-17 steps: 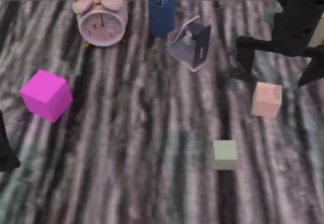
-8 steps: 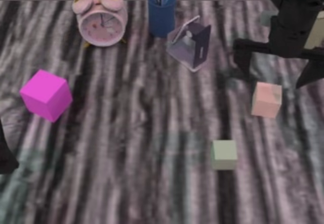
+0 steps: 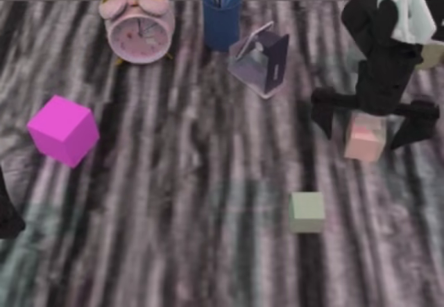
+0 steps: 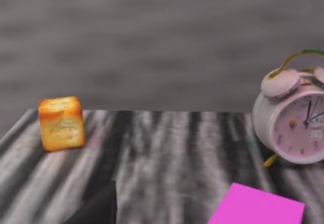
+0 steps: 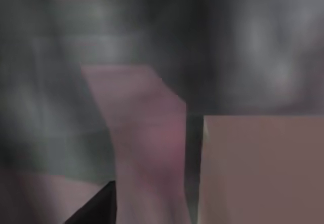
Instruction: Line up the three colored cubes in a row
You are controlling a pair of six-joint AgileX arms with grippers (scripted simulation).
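The right gripper [image 3: 374,121] hangs spread wide right over the pink cube [image 3: 365,139] at the table's right, one finger left of it and one right, cube between them, untouched.

A rendered desk-like tabletop [image 3: 173,203] is showing here: a pink alarm clock [image 3: 137,28], blue pen cup [image 3: 221,17] and small stand [image 3: 261,61] are lining the frame's upper edge.

The bench [image 3: 173,203] wears a streaky, brushed-looking grey finish. The magenta cube [image 3: 62,129], pale pink cube [image 3: 364,141] and sage-green cube [image 3: 306,211] look matt and smooth; the alarm clock [image 3: 137,26] glossy.
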